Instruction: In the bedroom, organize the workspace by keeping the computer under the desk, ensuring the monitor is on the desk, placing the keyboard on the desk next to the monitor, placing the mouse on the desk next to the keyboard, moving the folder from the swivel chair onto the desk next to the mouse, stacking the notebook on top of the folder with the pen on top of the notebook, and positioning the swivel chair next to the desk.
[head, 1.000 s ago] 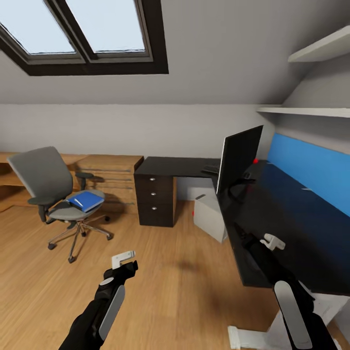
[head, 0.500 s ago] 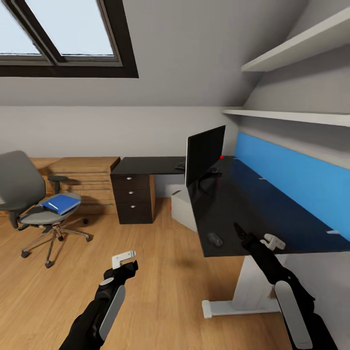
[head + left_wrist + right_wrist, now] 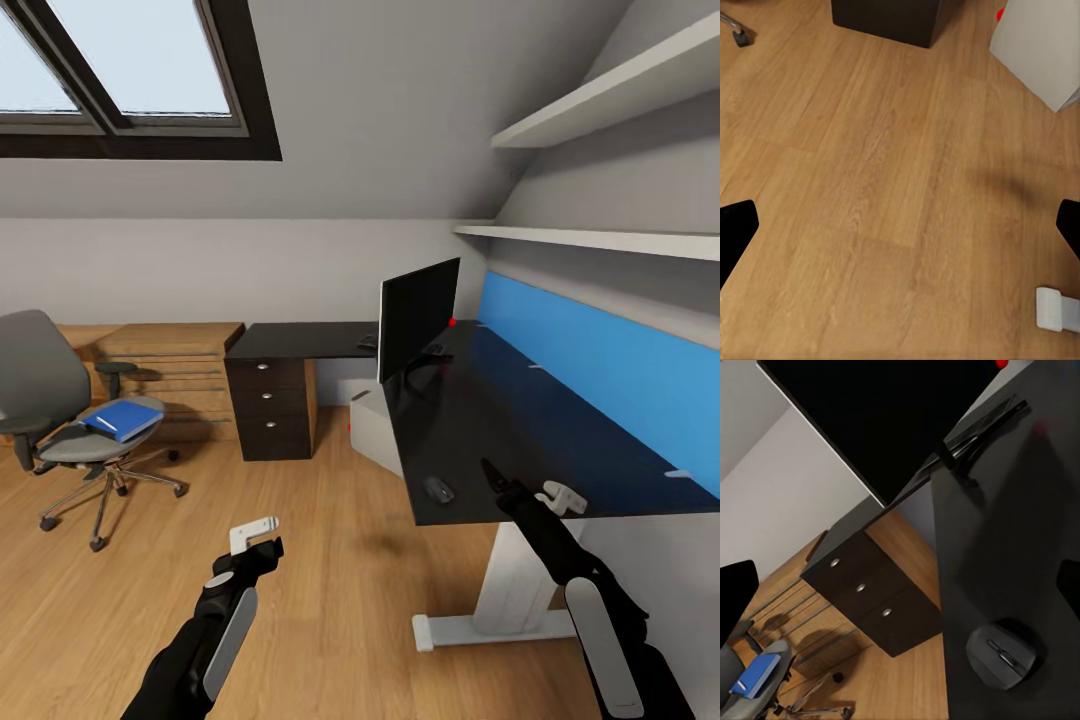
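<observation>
The mouse [image 3: 437, 489] lies near the front edge of the black worktop [image 3: 520, 420], and the monitor [image 3: 418, 314] stands further back on it. The blue folder [image 3: 122, 419] rests on the swivel chair [image 3: 60, 400], well apart from the worktop. Both the left gripper [image 3: 254, 534] and the right gripper [image 3: 535, 490] have their jaws spread and hold nothing.

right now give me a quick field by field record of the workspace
room: attic bedroom, skylight, wood floor
desk: glossy black top, white legs
monitor: upright on desk
mouse: on desk near its front edge
keyboard: on desk behind monitor, partly hidden
computer: on floor under desk
swivel chair: away from desk
folder: on chair seat
left end effector: open, over bare floor
right end effector: open, above desk by mouse
</observation>
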Tool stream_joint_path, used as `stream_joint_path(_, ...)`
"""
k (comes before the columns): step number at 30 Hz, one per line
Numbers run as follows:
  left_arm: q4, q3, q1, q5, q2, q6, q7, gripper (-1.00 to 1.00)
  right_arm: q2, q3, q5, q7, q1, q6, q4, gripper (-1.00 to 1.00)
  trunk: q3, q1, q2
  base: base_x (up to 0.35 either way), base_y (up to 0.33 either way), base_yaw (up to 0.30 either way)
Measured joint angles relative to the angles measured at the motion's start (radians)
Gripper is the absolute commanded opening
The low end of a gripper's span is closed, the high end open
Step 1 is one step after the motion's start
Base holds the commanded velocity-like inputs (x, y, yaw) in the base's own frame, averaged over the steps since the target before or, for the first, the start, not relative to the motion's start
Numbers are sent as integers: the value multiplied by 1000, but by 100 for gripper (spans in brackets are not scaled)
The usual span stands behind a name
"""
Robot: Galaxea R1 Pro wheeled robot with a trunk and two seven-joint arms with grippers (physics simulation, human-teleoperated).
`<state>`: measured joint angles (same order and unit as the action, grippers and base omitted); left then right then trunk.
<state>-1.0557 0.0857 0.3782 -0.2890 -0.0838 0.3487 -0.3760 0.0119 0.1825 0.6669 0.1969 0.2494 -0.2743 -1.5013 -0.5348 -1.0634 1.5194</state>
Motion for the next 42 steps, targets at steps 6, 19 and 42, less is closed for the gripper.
stream_joint_path(6,3,-1,0,0,0,0,1,100,-2,0,1,10,0,2,0,100,0,0,0,0,0,0)
stream_joint_path(19,10,1,0,3,-1,0,0,100,-20,-110,-328,-171,1,7,29,100,0,0,0,0,0,0)
stream_joint_path(42,41,2,0,3,-6,-1,1,100,-30,-377,-518,-358,14,-151,102,100,0,0,0,0,0,0)
